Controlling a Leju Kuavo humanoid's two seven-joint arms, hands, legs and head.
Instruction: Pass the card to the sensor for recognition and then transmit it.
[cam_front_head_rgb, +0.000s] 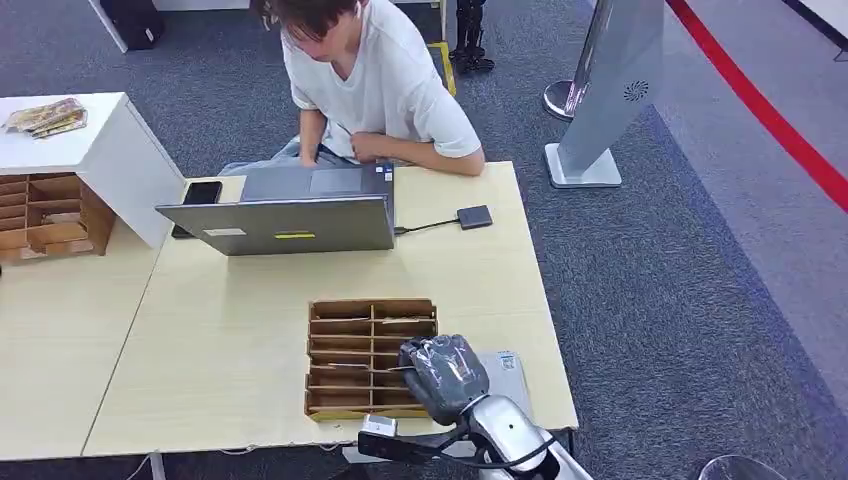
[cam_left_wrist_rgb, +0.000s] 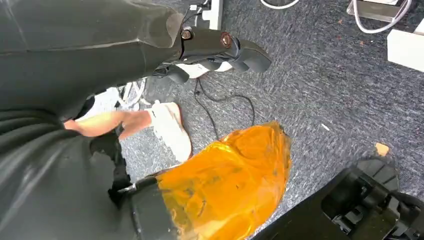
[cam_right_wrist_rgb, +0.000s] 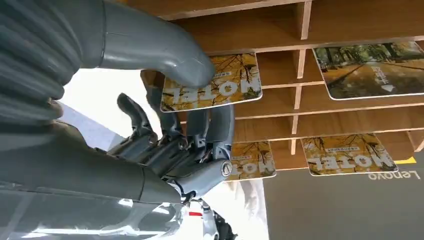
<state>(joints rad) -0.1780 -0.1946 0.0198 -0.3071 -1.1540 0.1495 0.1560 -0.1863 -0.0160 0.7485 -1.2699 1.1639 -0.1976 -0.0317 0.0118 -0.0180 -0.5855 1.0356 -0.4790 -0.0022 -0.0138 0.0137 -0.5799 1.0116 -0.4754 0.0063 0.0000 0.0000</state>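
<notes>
We see a grey-blue carpet floor all over, with a red stripe running diagonally at the far right. A light wood bench sits centre, and a second light wood bench butts against its left side. At upper left we note a white cabinet beside a wooden rack. A person in a white shirt sits behind the bench at a grey laptop, with a black phone just beside it. A grey standing panel on a flat base stands at upper right, a round metal post base next to it. Lighting is even and indoor.
</notes>
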